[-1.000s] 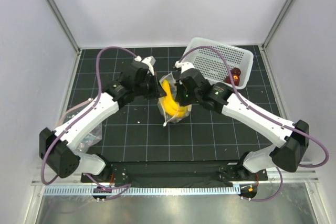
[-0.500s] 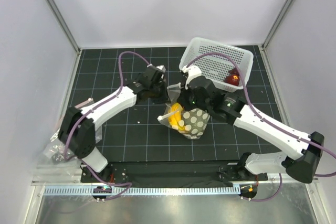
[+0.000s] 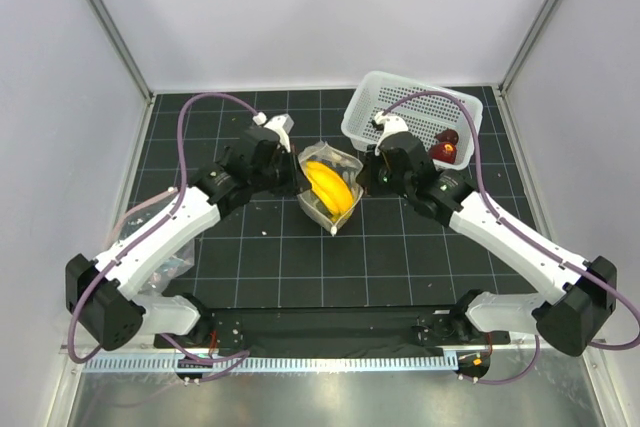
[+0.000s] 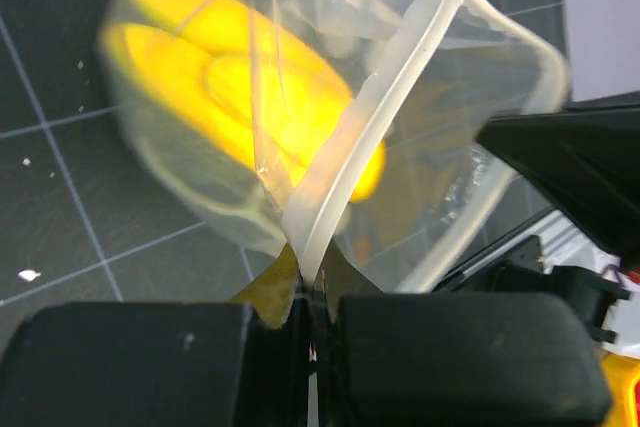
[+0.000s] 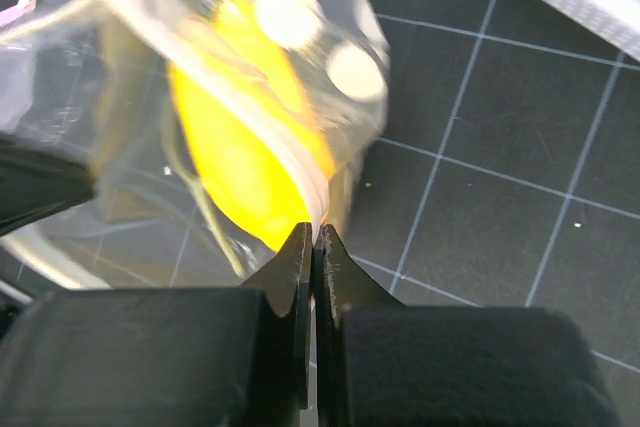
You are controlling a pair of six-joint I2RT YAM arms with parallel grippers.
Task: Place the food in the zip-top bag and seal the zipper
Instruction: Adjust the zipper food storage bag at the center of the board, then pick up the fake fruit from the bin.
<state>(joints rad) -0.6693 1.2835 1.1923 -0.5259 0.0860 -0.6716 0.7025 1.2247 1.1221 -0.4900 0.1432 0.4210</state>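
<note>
Since half a second earlier, zip-top bag (image 3: 347, 161) carried from the near side of the grippers toward the far side. Now slung mid-mat between them, with the yellow bananas (image 3: 327, 185) inside.

- **Grip:** At the left gripper (image 4: 310, 297), jaws pressed together, pinching the zipper (image 4: 388, 117) at the bag's mouth edge. At the right gripper (image 5: 314, 242), jaws likewise pressed together on the pale strip at the opposite edge.
- **Room:** Open black mat (image 3: 270, 247) on the near side of the bag and at far left. White basket (image 3: 420, 107) just beyond the right gripper, in the far right corner.
- **Count:** one bag, one bunch of bananas, one basket, two dark-red fruits (image 3: 446, 147) in the basket.
- **Top view only:** basket contents and both arms.
- **Wrist views only:** strip entering each pair of jaws, and blurred pale spots on the bag in the right one.
</note>
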